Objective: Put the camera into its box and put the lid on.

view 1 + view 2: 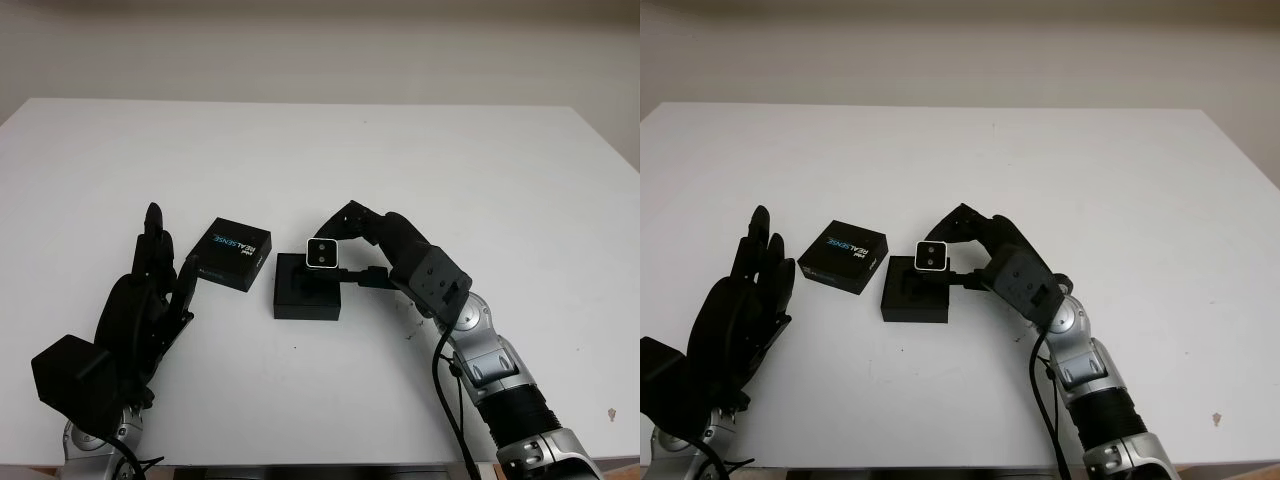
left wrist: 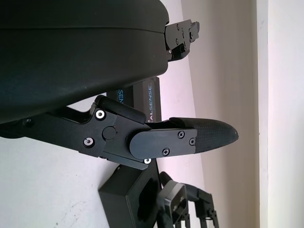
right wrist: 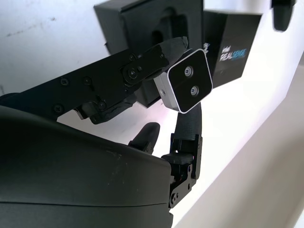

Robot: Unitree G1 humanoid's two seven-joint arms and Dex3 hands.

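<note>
Low in the left of the head view: left hand (image 1: 150,290), black and hard-shelled, holding nothing, open, just beside the lid's near-left corner. Not touching the lid.

Right of centre: right hand (image 1: 352,250), black jointed fingers curled around the camera (image 1: 322,254), gripping it between them. Held just above the box (image 1: 307,286), over its upper right part, clear of the cavity.

Camera: small rectangular block, silvery rim, glossy dark face with two round lenses one above the other. Lens face turned up and toward the near edge.

Box: matte black, squarish, low, with a recessed moulded cavity in its top. Lying at the middle of the frame.

Lid (image 1: 233,254): flat black square, smooth, white and blue lettering on top. Lying just left of the box and slightly farther back, rotated a little, very close to the box.

Surface (image 1: 420,160): plain white, matte, stretching to the far edge.
</note>
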